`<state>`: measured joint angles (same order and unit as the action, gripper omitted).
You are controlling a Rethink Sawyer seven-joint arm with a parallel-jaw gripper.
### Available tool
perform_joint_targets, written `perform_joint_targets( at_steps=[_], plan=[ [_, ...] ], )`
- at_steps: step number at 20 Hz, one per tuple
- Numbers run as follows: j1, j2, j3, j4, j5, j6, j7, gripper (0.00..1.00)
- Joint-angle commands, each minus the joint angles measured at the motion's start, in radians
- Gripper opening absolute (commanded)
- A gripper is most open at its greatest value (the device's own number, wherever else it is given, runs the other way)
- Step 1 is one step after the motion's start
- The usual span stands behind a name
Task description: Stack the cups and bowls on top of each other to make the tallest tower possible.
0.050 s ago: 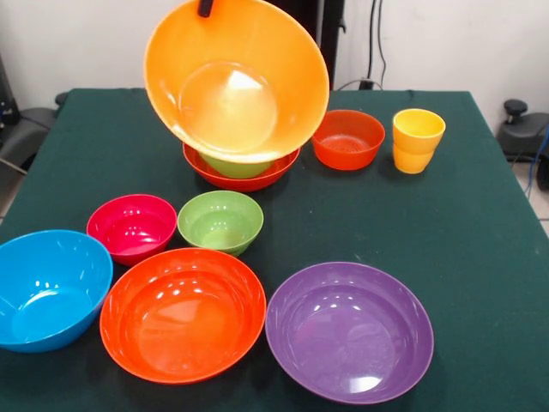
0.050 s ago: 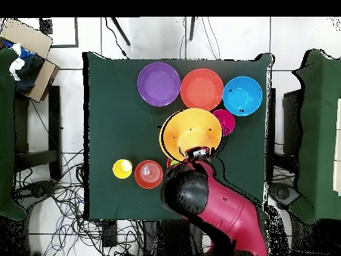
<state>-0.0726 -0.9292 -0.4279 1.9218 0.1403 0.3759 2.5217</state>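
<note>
1. Where the table (image 1: 480, 257) shows at left: blue bowl (image 1: 47, 287), magenta bowl (image 1: 131, 227).
2. Centre: large orange bowl (image 1: 233, 81), tilted, held above lime bowl (image 1: 236, 166) in red-orange bowl (image 1: 242, 177); gripper (image 1: 206, 7) clamped on its rim.
3. Right: purple bowl (image 1: 349, 330), cup (image 1: 416, 140).

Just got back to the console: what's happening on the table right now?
The end effector grips the rim of the large orange bowl, holding it tilted over a lime green bowl nested in a wide red-orange bowl. The yellow cup and the other bowls sit loose on the table.
</note>
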Motion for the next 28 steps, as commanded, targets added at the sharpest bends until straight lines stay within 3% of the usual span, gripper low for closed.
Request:
perform_joint_targets(
  at_steps=[1, 16, 28],
  plan=[
    [-0.019, -0.011, 0.083, 0.075, 0.012, -0.012, 0.087, 0.00],
    [-0.007, 0.004, 0.084, 0.086, 0.004, -0.052, 0.107, 0.00],
    [-0.033, -0.046, 0.099, 0.173, -0.019, -0.077, 0.063, 0.00]
  ],
)
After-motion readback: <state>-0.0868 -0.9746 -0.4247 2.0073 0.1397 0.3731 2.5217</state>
